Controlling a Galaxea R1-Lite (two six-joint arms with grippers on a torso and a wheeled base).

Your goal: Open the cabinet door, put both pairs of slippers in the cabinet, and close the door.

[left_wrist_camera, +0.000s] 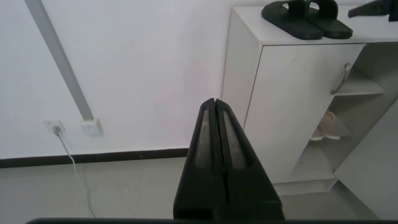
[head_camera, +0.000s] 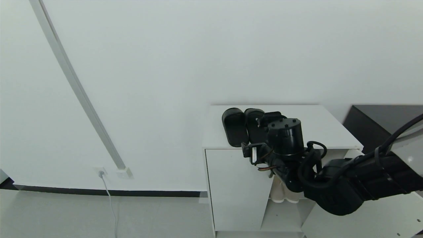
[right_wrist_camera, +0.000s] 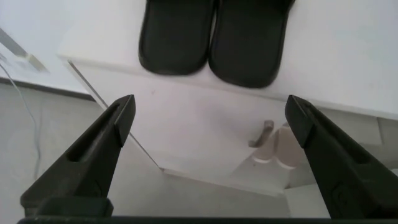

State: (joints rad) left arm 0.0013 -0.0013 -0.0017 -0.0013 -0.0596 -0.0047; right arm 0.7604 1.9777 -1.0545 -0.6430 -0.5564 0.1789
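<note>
**Q:** What is furthest left?

**A:** A white wall. A grey strip (head_camera: 76,86) slants down it to a wall socket (head_camera: 100,172). A white cable (head_camera: 110,205) is plugged in there and hangs to the floor. The left hand (left_wrist_camera: 216,134) points toward this wall and the cabinet's left side. Its two fingers are pressed together with nothing between them.

**Q:** And the cabinet?

**A:** The white cabinet (head_camera: 238,188) stands against the wall, to the right of the socket. Its left door (left_wrist_camera: 292,106) is closed, with a handle (left_wrist_camera: 341,78) at its inner edge. Its right door (head_camera: 363,218) is swung open toward the robot.

**Q:** Where are the slippers?

**A:** The black slippers (head_camera: 243,127) lie side by side on the left part of the cabinet's top, reaching its front edge. The white slippers (left_wrist_camera: 326,126) are inside, on a lower shelf in the open right half.

**Q:** What about the right hand?

**A:** The right hand (right_wrist_camera: 208,130) hovers over the cabinet's front edge, just beside the black slippers. Its fingers are spread wide apart and hold nothing.

**Q:** Is anything further right?

**A:** A dark piece of furniture (head_camera: 380,122) stands beside the cabinet.
</note>
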